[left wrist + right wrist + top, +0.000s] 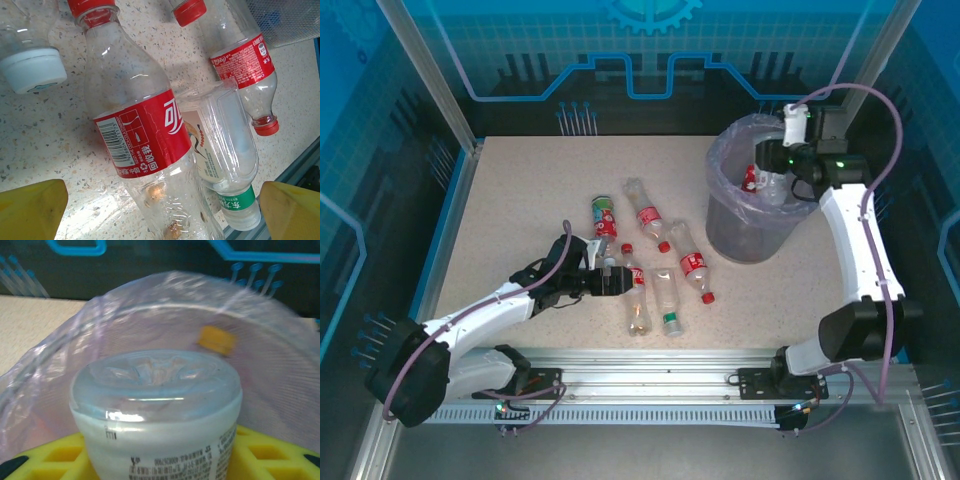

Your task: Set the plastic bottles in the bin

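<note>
- The table (520, 190) is pale speckled stone-look, boxed in by blue-lit walls (650, 60); the bin (720, 225) stands at its far right, and I tell where things lie by it.
- My right claw (772, 175) hangs over the bin's mouth, just inside the rim; it is opening to let go of a white-labelled bottle (156, 415), whose ribbed base faces my wrist camera with my yellow fingers (280, 452) on both sides of it.
- Beyond that bottle the thin liner (75, 350) billows round the rim; a yellow cap (216, 339) shows against the bin's far wall; from above, a red-labelled bottle (750, 180) lies inside.
- The other plastic bottles (655, 262) lie loose on the table to the left of the bin, five in a cluster, all on their sides.
- My left claw (617, 282) sits low at the near-left side of that cluster, well apart from the bin; its jaws stand wide apart, gripping nothing.
- Between my spread fingertips (30, 210) lies the lower body of a red-labelled Coke bottle (140, 135), its red cap pointing away from me; whether my pads touch it I cannot tell.
- Touching it on the bin side lies a green-capped bottle (227, 165); past that, nearer the bin, lies another red-labelled one (245, 70).
</note>
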Robot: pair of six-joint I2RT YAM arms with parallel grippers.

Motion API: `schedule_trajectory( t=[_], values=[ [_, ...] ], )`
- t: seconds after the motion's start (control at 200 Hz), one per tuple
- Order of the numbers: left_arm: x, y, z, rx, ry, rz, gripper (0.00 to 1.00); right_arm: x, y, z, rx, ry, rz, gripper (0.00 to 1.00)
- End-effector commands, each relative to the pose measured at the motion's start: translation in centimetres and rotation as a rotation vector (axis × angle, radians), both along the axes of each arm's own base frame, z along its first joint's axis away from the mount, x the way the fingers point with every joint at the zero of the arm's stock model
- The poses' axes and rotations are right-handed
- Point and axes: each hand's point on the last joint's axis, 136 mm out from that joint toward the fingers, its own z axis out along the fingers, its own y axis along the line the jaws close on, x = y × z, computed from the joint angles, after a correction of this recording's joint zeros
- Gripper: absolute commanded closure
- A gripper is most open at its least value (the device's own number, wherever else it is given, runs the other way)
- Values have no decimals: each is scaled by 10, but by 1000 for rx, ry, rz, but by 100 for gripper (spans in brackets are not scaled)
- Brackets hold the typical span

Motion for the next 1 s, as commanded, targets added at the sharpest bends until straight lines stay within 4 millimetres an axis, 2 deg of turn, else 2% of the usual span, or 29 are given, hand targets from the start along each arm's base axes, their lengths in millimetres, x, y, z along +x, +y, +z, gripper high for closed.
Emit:
schedule_trajectory(
  t=[0.0, 0.08, 0.285, 0.44, 0.575, 0.665, 0.775, 0.996],
  values=[
    [1, -3, 8, 1, 5, 4, 1, -13, -28, 13, -17, -9, -107, 46],
    [-1, -2, 8, 6, 11, 4, 1, -13, -39, 4, -27, 3, -144, 46],
    [-11, -1, 5, 22, 46, 9, 1, -5, -52, -40, -13, 105, -173, 46],
    [-24, -6, 2, 50, 72, 4, 1, 1, -51, -65, 11, 154, -174, 42],
    [-34, -5, -11, 123, 114, 12, 1, 1, -47, -75, 31, 171, -166, 36],
    [-37, -7, -17, 151, 131, 11, 1, 0, -46, -72, 35, 170, -159, 30],
    [-37, -12, -21, 160, 141, 11, 1, -2, -44, -56, 29, 149, -146, 23],
    [-40, -31, -27, 187, 166, -24, 1, -18, -27, 0, 40, 59, -81, 11]
  ],
)
